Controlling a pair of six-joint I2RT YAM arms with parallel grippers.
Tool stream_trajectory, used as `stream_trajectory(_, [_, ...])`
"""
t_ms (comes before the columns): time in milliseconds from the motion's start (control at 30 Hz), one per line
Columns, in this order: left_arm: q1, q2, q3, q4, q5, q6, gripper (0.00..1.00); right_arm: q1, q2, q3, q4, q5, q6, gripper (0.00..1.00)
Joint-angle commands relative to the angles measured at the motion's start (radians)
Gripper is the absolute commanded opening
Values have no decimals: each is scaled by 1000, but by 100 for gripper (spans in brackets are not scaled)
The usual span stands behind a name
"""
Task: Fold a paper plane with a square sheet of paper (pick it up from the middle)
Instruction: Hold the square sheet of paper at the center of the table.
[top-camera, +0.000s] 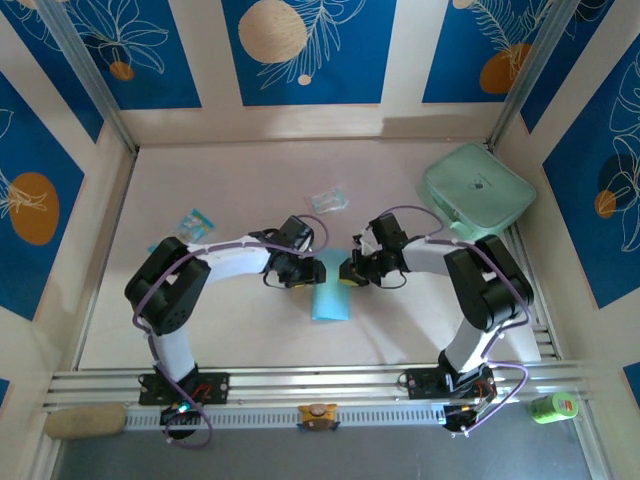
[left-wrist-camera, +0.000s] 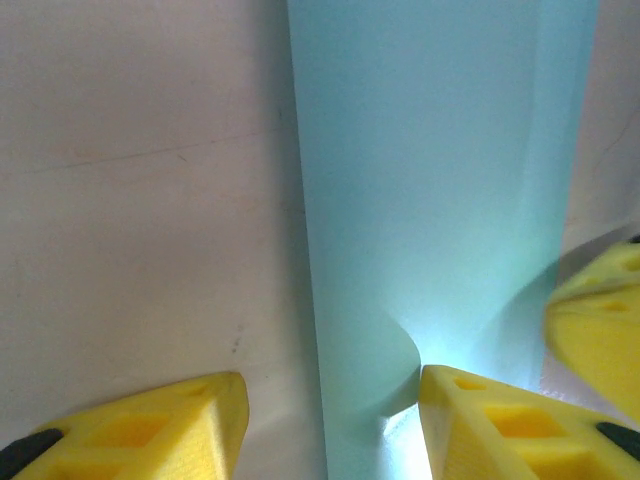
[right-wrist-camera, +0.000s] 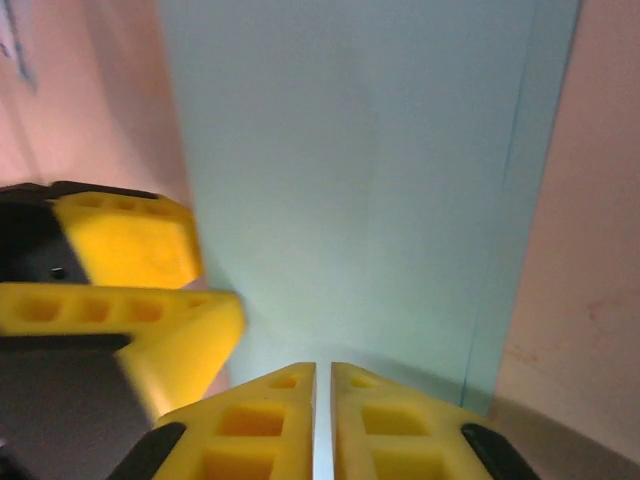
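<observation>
My top view is bright, evenly lit and sharp, with soft shadows under my arms, while both wrist views are dimmer, the paper (left-wrist-camera: 430, 200) glaring white beside my soft-edged left fingers (left-wrist-camera: 500, 430).

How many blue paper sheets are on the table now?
1: the light-blue paper, a folded strip near the middle of the table. A second sheet beneath it would be hidden.
</observation>
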Motion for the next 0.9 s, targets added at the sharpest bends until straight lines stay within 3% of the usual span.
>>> stream_trajectory(0, [-17, 48, -1, -32, -42, 0, 51, -18, -89, -13, -9, 14, 30, 14])
stream_trajectory(367, [-17, 26, -11, -15, -53, -6, 50, -95, -257, -121, -35, 100, 103, 18])
stream_trajectory(867, [-16, 3, -16, -24, -94, -9, 48, -96, -250, -130, -6, 57, 101, 18])
